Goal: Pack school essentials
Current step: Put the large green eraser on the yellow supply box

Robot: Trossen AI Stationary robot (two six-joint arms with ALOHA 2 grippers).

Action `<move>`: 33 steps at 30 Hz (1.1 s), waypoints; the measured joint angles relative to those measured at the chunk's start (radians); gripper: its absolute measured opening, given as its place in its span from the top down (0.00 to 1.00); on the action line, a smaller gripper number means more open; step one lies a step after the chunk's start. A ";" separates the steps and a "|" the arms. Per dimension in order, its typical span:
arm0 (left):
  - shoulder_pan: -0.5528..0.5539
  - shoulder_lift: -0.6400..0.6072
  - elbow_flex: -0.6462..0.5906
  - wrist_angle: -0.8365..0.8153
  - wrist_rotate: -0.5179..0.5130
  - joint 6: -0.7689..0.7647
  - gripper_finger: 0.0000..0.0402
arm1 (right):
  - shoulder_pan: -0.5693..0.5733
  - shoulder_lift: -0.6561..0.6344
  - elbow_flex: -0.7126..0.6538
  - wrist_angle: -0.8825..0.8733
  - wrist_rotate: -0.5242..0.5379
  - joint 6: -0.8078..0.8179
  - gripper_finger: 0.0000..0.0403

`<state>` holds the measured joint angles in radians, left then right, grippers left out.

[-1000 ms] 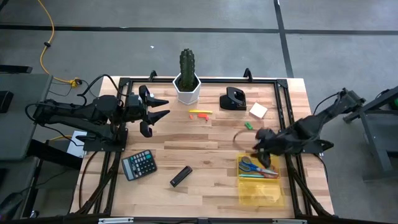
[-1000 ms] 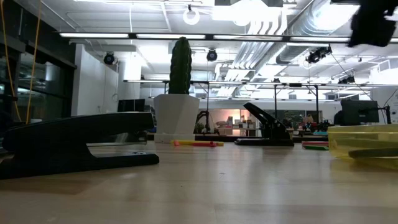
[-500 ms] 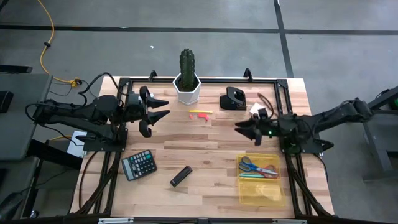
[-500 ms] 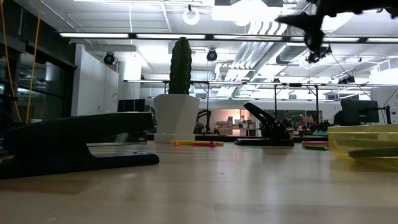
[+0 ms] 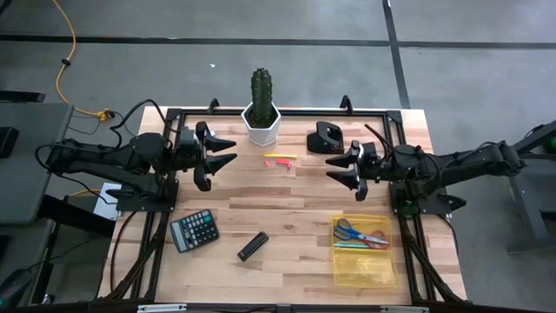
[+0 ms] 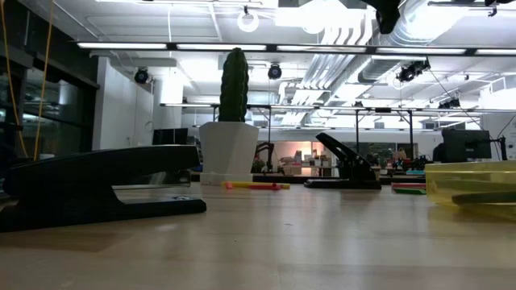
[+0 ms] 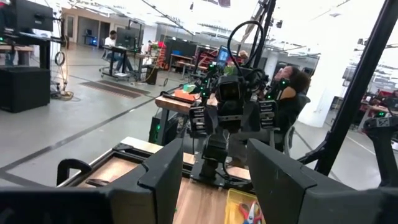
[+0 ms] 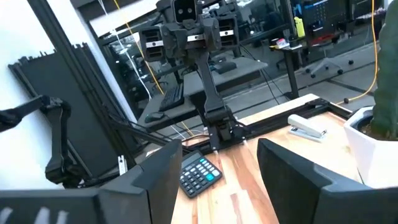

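My right gripper (image 5: pixel 341 176) hovers open, high above the table's right middle, its fingers pointing toward the left arm; at most part of its body shows at the top of the low view (image 6: pixel 388 11). My left gripper (image 5: pixel 231 150) waits open over the far left. Red-handled and blue-handled scissors (image 5: pixel 360 233) and a green pen (image 5: pixel 354 246) lie in the clear yellow box (image 5: pixel 365 269). A yellow and a red marker (image 5: pixel 280 159) lie on the wood near the cactus pot. The sticky-note pad is hidden under my right arm.
A cactus in a white pot (image 5: pixel 261 111) and a black hole punch (image 5: pixel 327 137) stand at the far edge. A black calculator (image 5: pixel 195 230) and a black stapler (image 5: pixel 253 246) lie near the front left. Bare wood lies between the markers and the box.
My right gripper has left the far end of the yellow box, risen, and moved toward the far edge and the table's left, with the arm stretching out level. The scissors and pen stay in the box. The left arm has kept still.
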<state>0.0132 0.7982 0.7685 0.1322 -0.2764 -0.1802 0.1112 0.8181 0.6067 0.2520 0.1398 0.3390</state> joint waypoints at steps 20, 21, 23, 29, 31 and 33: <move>0.000 0.000 0.000 0.000 0.000 0.000 0.58 | -0.032 0.001 0.002 -0.433 0.169 0.298 0.50; 0.000 0.000 0.000 0.000 0.000 0.000 0.58 | -0.044 0.004 0.002 -0.532 0.169 0.348 0.50; 0.000 0.000 0.000 0.000 0.000 0.000 0.58 | -0.069 0.017 0.002 -0.733 0.168 0.460 0.50; 0.000 0.000 0.000 0.000 0.000 0.000 0.58 | -0.159 0.104 0.001 -1.058 0.168 0.576 0.50; 0.000 0.000 0.000 -0.001 0.000 0.000 0.58 | -0.191 0.151 0.001 -1.049 0.136 0.517 0.50; 0.000 0.000 0.000 -0.001 0.000 0.000 0.58 | -0.223 0.210 0.001 -1.023 0.090 0.466 0.50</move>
<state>0.0135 0.7983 0.7685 0.1314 -0.2764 -0.1802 -0.1121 1.0284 0.6075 -0.7715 0.2302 0.8052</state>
